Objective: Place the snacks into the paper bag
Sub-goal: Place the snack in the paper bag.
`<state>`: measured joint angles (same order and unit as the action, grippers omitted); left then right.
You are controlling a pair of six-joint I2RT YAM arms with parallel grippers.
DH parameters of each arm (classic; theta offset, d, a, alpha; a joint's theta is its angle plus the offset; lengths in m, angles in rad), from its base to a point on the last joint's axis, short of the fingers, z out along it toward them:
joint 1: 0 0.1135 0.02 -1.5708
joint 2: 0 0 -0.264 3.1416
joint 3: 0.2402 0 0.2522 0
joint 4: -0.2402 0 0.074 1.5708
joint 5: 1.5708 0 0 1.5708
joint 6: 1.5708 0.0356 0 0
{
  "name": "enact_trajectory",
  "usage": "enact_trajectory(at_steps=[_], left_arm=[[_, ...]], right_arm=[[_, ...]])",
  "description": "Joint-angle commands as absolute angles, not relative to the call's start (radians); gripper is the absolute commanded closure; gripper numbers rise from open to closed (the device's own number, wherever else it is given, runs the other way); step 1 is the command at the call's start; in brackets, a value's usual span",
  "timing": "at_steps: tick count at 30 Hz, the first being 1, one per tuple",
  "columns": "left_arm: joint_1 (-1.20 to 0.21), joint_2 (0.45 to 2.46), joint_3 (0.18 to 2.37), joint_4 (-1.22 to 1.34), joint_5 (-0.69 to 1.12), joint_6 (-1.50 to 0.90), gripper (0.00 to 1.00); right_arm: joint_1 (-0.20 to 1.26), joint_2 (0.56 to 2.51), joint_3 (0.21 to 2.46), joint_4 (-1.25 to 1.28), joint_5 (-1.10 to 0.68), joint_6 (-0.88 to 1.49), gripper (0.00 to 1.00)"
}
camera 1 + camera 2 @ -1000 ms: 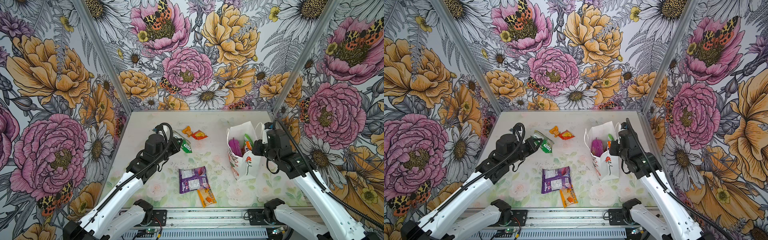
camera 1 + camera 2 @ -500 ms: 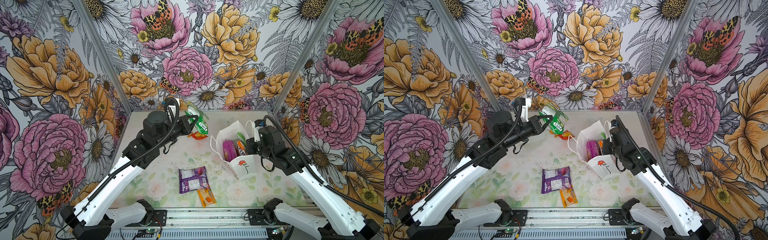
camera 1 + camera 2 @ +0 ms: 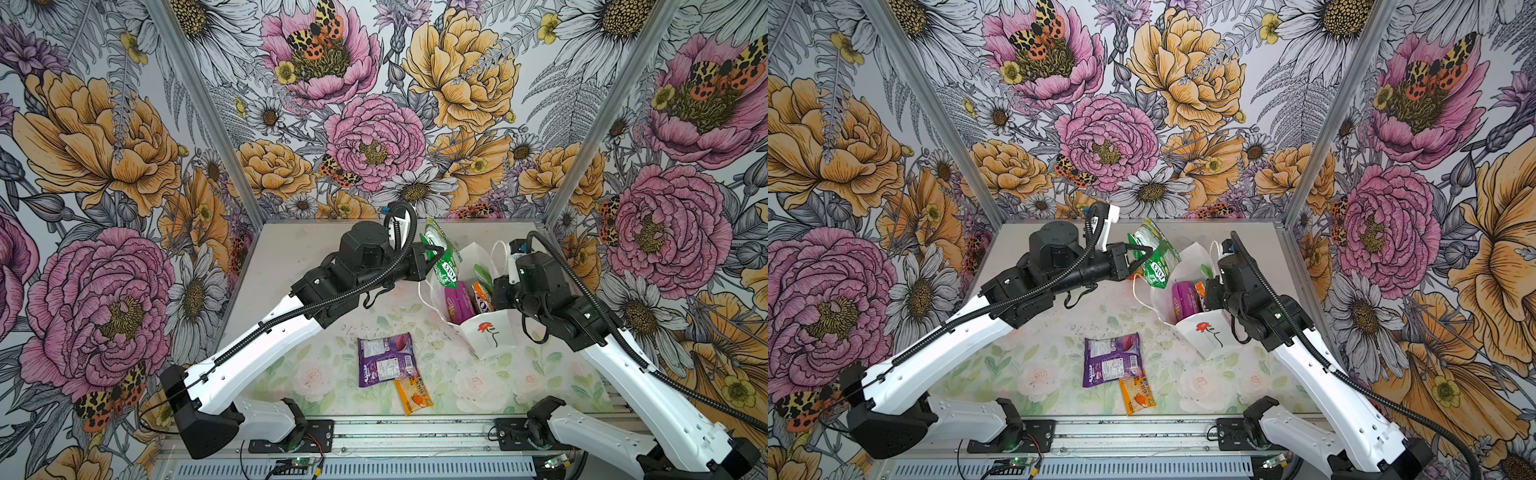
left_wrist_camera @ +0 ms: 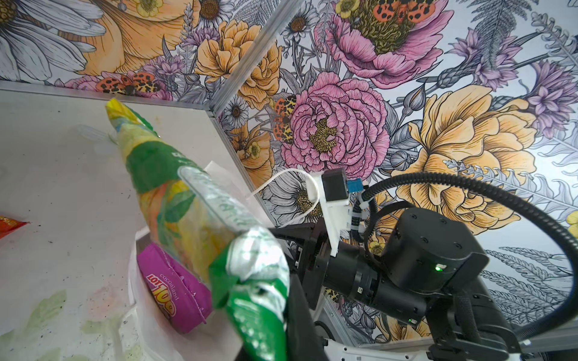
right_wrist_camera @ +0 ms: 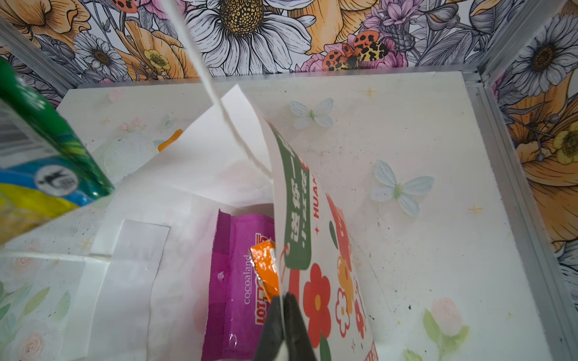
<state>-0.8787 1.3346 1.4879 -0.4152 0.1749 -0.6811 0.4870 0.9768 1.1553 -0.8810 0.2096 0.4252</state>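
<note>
In the last second I've lifted the green-white packet (image 3: 446, 266) off the table (image 3: 291, 249) and swung it toward the back-right, where the paper bag (image 3: 488, 336) stands. My left gripper (image 3: 435, 250) is clamped on the packet. My right gripper (image 5: 283, 300) is pinched on the bag's rim and has tipped the mouth toward the packet. The packet's lower end seems to be at the opening, though I can't confirm it's inside. I judge the release is close. The purple pouch (image 3: 384, 359) and orange packet (image 3: 413, 392) wait near the front edge.

Glossy crinkled plastic green packet (image 3: 448, 266), matt white paper bag (image 3: 492, 338), shiny purple pouch (image 3: 384, 359), metal base rail (image 3: 415, 430)
</note>
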Motion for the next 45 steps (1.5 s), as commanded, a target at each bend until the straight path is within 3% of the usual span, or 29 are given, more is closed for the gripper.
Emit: enact_trajectory(at_steps=[1,29,45], left_arm=[[-0.901,1.355,1.536,-0.339,0.227,-0.684,1.00],[-0.990,1.662,1.579,-0.226,0.243,-0.799,1.00],[-1.033,1.593,1.497,-0.195,0.210,-0.811,1.00]], right_arm=[[0.467,0.935,1.163,-0.813,0.215,0.430,1.00],[0.394,0.907,1.120,-0.796,0.167,0.445,1.00],[0.376,0.885,1.110,-0.795,0.177,0.451,1.00]])
